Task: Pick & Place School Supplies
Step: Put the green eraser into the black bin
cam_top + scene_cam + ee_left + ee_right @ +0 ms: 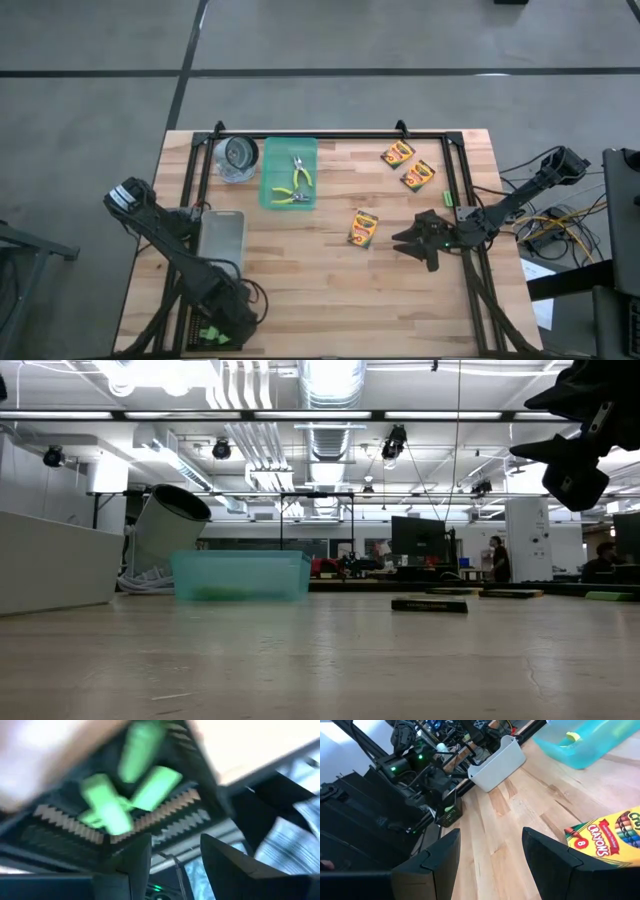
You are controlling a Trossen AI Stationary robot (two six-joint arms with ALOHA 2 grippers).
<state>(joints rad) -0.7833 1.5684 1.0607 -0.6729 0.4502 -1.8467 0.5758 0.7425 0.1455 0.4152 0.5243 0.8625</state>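
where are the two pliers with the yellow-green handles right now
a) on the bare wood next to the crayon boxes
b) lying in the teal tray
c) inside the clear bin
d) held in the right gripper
b) The high view shows both pliers lying inside the teal tray, well apart from the three crayon boxes on the bare wood and from the right gripper, whose jaws are open and hold nothing.

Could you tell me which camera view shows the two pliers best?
The high view: both pliers lie fully visible in the teal tray. The low view shows only the tray's wall, the right wrist view a yellow tip; the left wrist view shows nothing.
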